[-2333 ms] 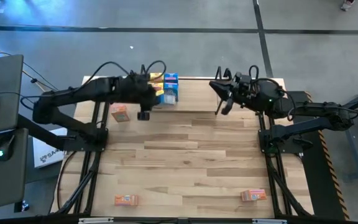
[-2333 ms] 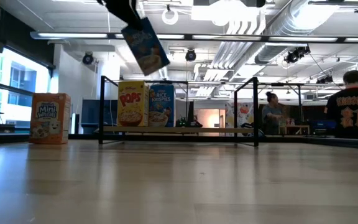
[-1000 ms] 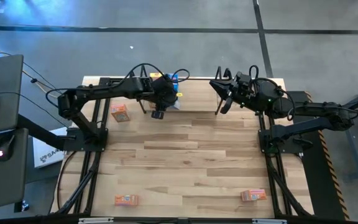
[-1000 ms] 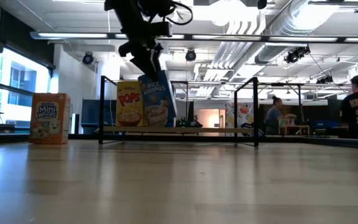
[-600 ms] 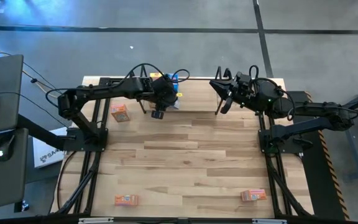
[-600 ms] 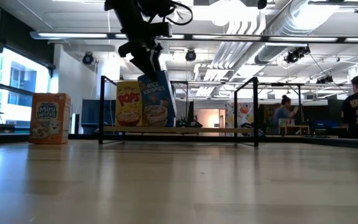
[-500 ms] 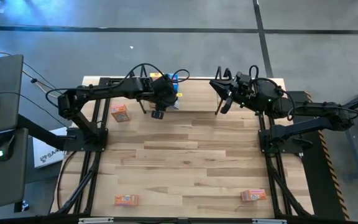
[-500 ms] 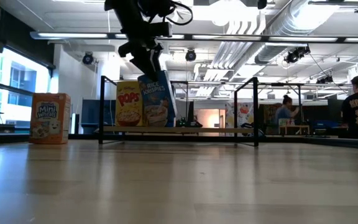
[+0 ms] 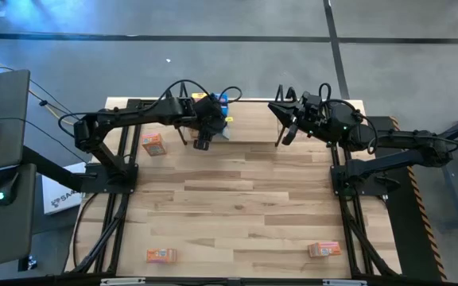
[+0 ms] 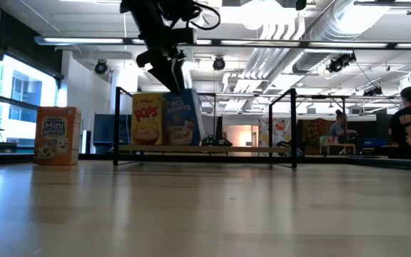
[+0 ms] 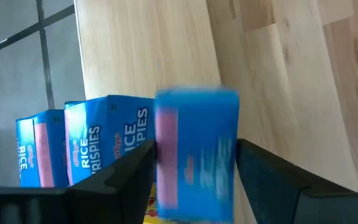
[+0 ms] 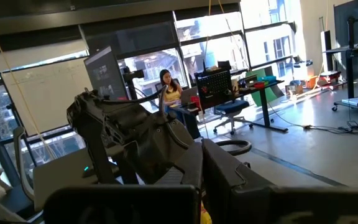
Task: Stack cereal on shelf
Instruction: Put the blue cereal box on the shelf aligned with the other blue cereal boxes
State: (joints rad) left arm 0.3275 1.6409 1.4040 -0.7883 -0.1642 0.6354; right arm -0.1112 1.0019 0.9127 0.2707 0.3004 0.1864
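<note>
The left end effector (image 10: pixel 168 71) is spreading its fingers around a blue cereal box (image 10: pixel 183 118), setting it upright on the shelf (image 10: pixel 205 149) beside the yellow box (image 10: pixel 147 118).

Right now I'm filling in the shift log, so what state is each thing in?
Left claw: over the shelf, fingers apart either side of the blue box.
Blue Rice Krispies box: on the shelf, leaning slightly.
Yellow Pops box: upright on the shelf.
Shelf: partly filled.
Mini-Wheats box: upright on the table, off the shelf.
Two orange boxes: lying flat at the near edge.
Right claw: shut, waiting.
</note>
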